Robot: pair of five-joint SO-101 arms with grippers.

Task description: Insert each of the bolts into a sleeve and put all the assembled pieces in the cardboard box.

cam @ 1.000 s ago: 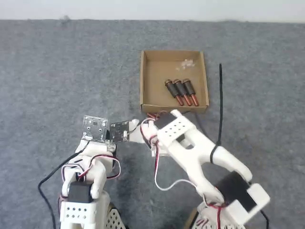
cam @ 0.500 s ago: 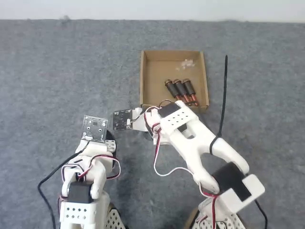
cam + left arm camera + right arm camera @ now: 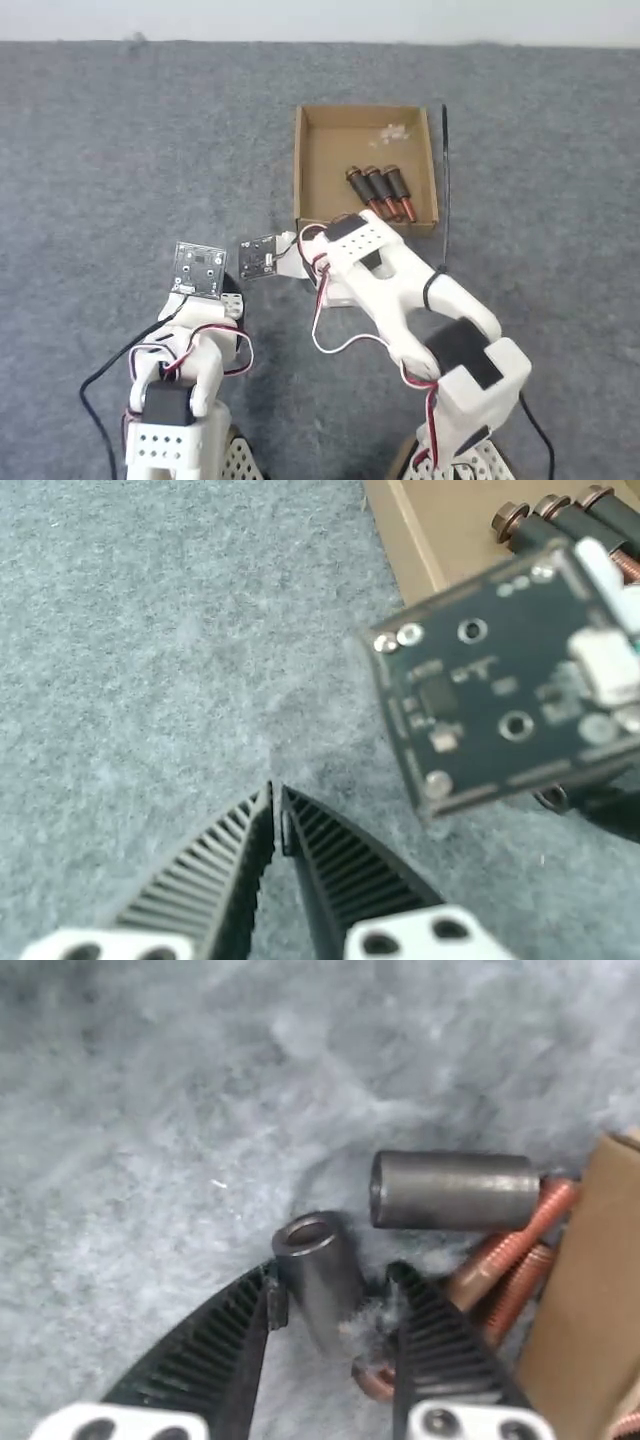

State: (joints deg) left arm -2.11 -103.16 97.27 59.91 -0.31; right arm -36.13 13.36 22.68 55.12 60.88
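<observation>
The cardboard box (image 3: pixel 300 170) sits just above the centre of the high view. Grey carpet (image 3: pixel 150 130) lies open to its left and across the whole upper left of the frame. At the box's lower left corner the room is tight. The right arm (image 3: pixel 400 290) reaches in there, and its camera board (image 3: pixel 257 257) is just off the box's front wall. A black cable (image 3: pixel 444 180) runs along the box's right wall. The left arm (image 3: pixel 190 360) stands in the lower left, well apart from the box.

The right gripper (image 3: pixel 335 1282) has its jaws parted around a dark grey sleeve (image 3: pixel 322 1260). The sleeve stands tilted on the carpet with its hollow mouth up. One jaw seems to touch it and the other shows a gap, though carpet fuzz blurs this. A second sleeve (image 3: pixel 455 1190) lies on its side near it. Copper bolts (image 3: pixel 512 1260) lie between that one and the box wall.

The left gripper (image 3: pixel 277 805) is nearly closed, its tips almost meeting over bare carpet with nothing between them.

Three assembled pieces (image 3: pixel 380 193) lie side by side in the box's lower right, dark sleeves with copper ends showing.
</observation>
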